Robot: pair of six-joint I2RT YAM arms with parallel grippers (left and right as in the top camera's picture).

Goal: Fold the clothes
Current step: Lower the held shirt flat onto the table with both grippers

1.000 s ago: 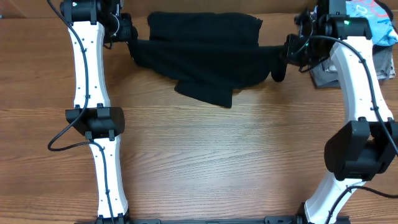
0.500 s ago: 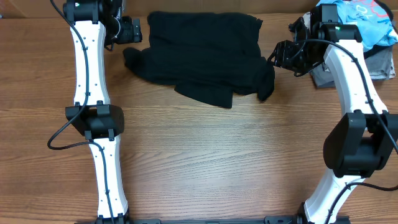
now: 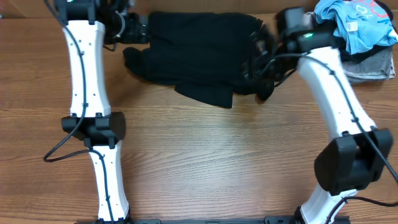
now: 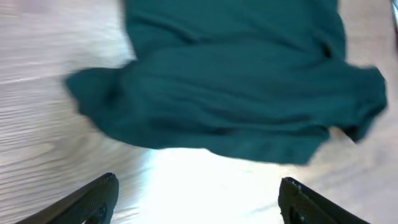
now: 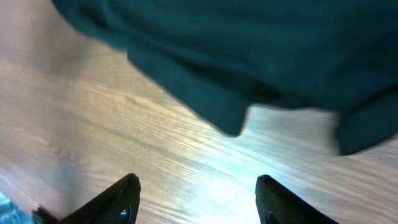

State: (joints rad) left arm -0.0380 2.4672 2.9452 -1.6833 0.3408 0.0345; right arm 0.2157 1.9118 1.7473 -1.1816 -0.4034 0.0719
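Note:
The clothes [image 3: 199,53], a black garment, lie crumpled in loose layers at the back middle of the table, with a flap hanging toward the front. My left gripper [image 3: 140,28] hovers at their upper left corner, open, nothing between its fingers. The left wrist view shows the clothes [image 4: 230,93] as dark teal beyond the open left gripper [image 4: 198,183], over bare wood. My right gripper [image 3: 258,62] is over the garment's right edge, open and empty. In the right wrist view the right gripper [image 5: 199,182] stands above bare wood, with the clothes [image 5: 249,50] just ahead.
A light blue shirt [image 3: 357,22] lies bunched on a grey folded garment [image 3: 373,65] at the back right corner. Bare wooden table [image 3: 205,155] stretches from the garment to the front edge between the two arm bases.
Both grippers, shut on the garment's two ends a second ago, have opened and let it drop. The right arm has swung left over the garment's right edge; the left has shifted slightly right.

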